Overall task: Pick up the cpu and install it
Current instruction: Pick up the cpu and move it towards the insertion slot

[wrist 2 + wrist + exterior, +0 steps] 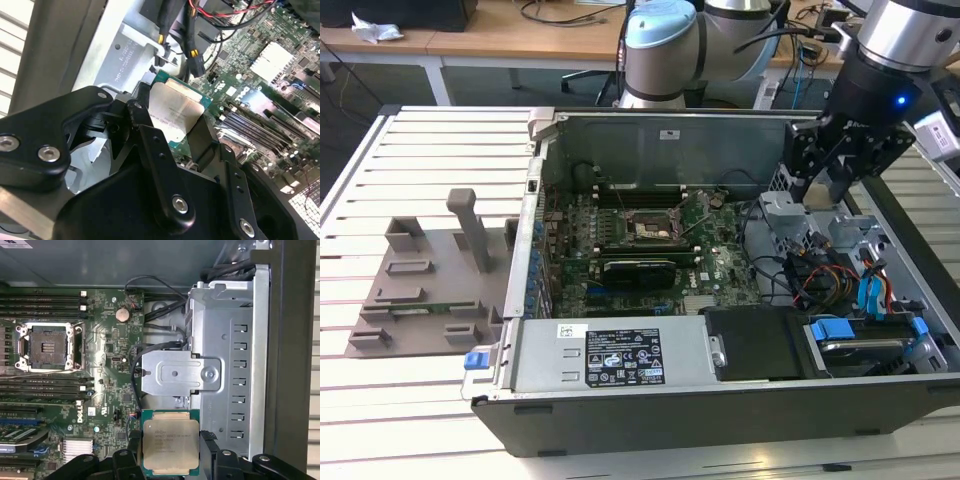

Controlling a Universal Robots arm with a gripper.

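A white slatted tabletop (440, 130) carries an open computer case (720, 415). Inside lie a green motherboard (720, 268) with its open socket (47, 347), memory sticks (40, 302), cables (820, 275) and a metal drive cage (225, 340). The jaws pinch the cpu (170, 442) by two opposite edges, just beside the cage and well apart from the socket. It is square, with a silvery lid and a green rim.

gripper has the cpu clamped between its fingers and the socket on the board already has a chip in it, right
Not quite. The socket is empty: the first wrist view shows its open frame with a bare dark middle and no chip in it. The rest is right: the gripper has the cpu clamped between its fingers.
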